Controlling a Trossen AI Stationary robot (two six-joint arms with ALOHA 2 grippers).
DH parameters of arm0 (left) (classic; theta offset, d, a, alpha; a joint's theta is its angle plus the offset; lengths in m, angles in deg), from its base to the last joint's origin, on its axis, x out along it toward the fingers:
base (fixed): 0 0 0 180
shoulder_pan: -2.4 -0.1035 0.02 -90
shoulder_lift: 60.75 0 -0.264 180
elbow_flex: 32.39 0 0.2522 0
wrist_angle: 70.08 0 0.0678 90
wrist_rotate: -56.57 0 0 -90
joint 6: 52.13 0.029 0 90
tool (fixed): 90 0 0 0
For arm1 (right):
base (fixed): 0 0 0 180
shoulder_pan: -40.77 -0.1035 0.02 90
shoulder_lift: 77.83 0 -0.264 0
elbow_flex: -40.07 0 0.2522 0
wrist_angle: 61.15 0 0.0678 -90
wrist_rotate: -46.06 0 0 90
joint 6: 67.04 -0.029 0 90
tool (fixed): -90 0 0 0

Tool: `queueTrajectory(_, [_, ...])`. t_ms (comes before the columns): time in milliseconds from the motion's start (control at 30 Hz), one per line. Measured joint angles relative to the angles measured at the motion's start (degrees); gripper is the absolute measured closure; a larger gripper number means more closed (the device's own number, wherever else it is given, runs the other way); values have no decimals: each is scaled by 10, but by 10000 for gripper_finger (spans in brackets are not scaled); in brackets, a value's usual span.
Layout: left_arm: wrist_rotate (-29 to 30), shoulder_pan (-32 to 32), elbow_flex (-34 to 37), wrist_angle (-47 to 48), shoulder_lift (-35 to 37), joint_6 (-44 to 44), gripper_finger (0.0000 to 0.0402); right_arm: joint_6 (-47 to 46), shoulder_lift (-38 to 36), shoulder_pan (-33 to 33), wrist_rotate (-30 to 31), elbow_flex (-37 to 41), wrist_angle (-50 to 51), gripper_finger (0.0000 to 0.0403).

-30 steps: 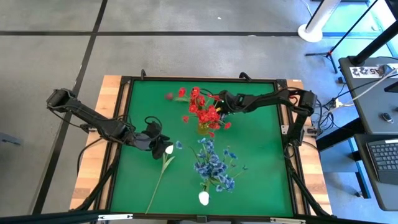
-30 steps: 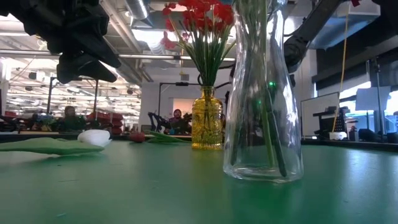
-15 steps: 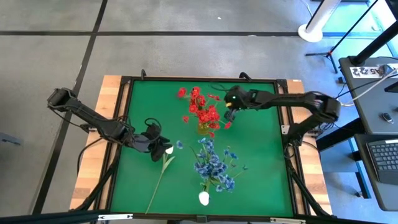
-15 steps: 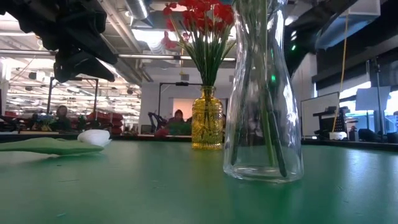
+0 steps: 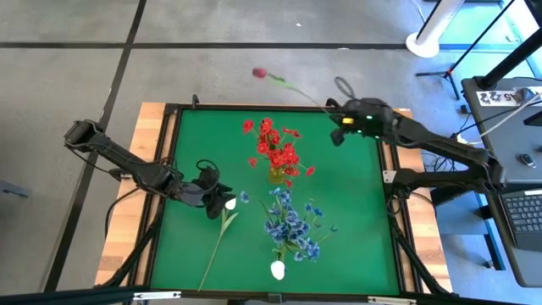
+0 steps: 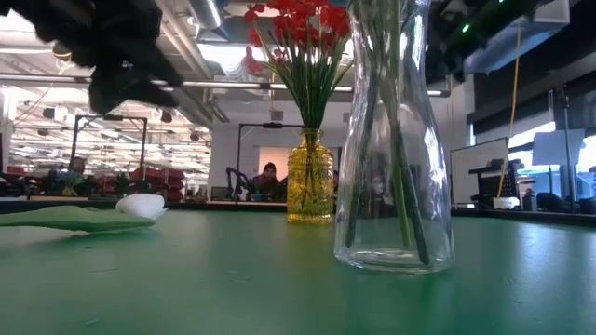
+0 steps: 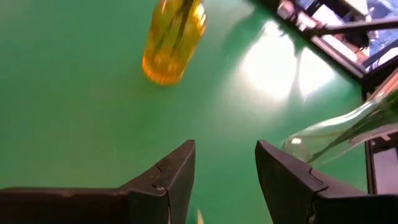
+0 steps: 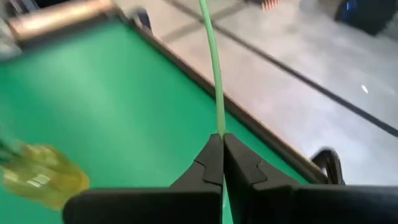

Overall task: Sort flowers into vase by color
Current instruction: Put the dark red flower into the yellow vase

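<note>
My right gripper (image 5: 334,112) is raised over the table's far right part and is shut on the thin green stem of the dark pink bud flower (image 5: 259,74). My left gripper (image 5: 222,202) is open and hangs just above the head of a white tulip (image 5: 230,203), which lies flat on the green mat. In the low view this gripper (image 6: 121,65) is clear of the tulip head (image 6: 140,205). Red sprays stand in the yellow vase (image 5: 279,169). Blue sprays stand in the clear glass vase (image 6: 396,140). My right gripper pinches the green stem (image 8: 217,121) between its two fingertips, at the end away from the bud. The stem runs straight on past the fingers. The flower is lifted clear of the table, and its bud (image 5: 259,74) shows beyond the far edge in the high view.
A second white tulip stands in the clear vase, its head (image 5: 277,269) leaning toward the table's near edge. The two vases stand in the middle of the mat, which has a black raised frame (image 5: 174,108) around it. The mat's right part is bare green.
My right gripper has risen and gone from beside the yellow vase toward the table's far right corner. It has carried the dark pink bud flower up off the mat. The bud has swung from the far left of the mat to above the far edge.
</note>
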Motion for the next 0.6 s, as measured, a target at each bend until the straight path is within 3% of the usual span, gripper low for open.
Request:
queueTrajectory(300, [76,0,-106,19,50,177,239,-46,-126,-1,-129,-1,-36,403])
queueTrajectory(433, [111,0,-162,20,69,256,239,-64,-138,-28,-188,-1,-81,403])
queueTrajectory(600, [140,-9,-215,-70,70,382,239,-69,-119,-100,-195,-1,-142,403])
